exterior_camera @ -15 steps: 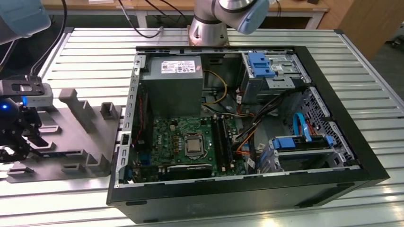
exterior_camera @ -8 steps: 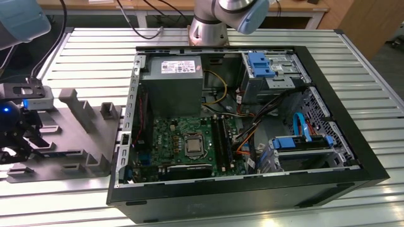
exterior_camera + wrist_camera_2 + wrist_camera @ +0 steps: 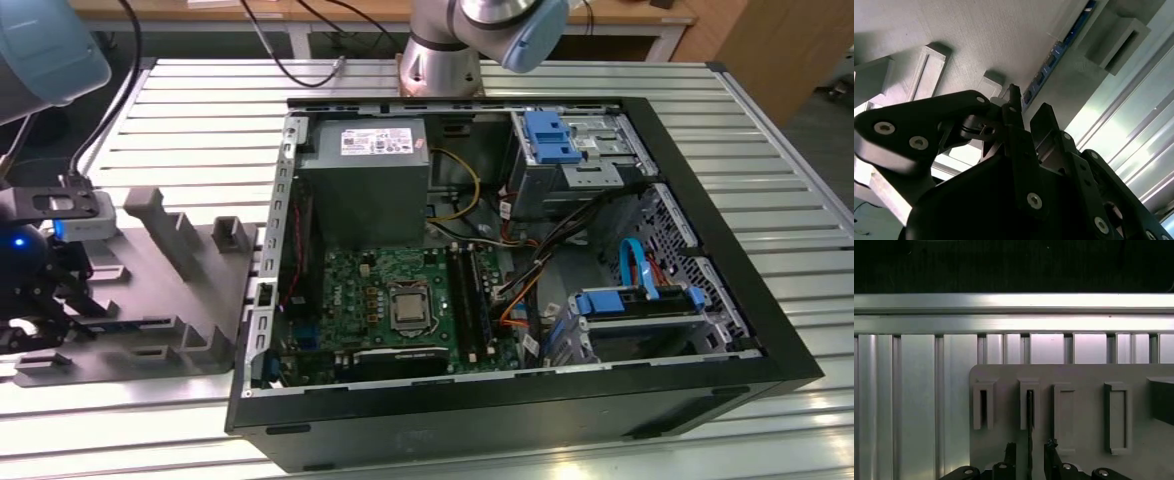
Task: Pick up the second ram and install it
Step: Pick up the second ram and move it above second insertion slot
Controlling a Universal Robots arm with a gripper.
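The second ram (image 3: 1030, 412) stands on edge in a slot of the gray moulded tray (image 3: 1084, 375); in the second wrist view it shows as a thin dark blue board (image 3: 1055, 52). My gripper (image 3: 1030, 447) hangs low over the tray with one black finger on each side of the stick. A gap shows on both sides, so the jaws are open and astride it without clamping. In the second wrist view the fingertips (image 3: 1014, 97) sit on either side of the board's near end. In the exterior view the gripper (image 3: 30, 300) is over the tray (image 3: 174, 300) at the exterior view's left.
The open computer case (image 3: 747, 330) lies to the exterior view's right of the tray, with the motherboard (image 3: 387, 290), its long black memory slots (image 3: 465, 295) and the power supply (image 3: 363, 175) inside. The tray has raised posts (image 3: 187, 235). A ribbed metal table (image 3: 200, 110) lies underneath.
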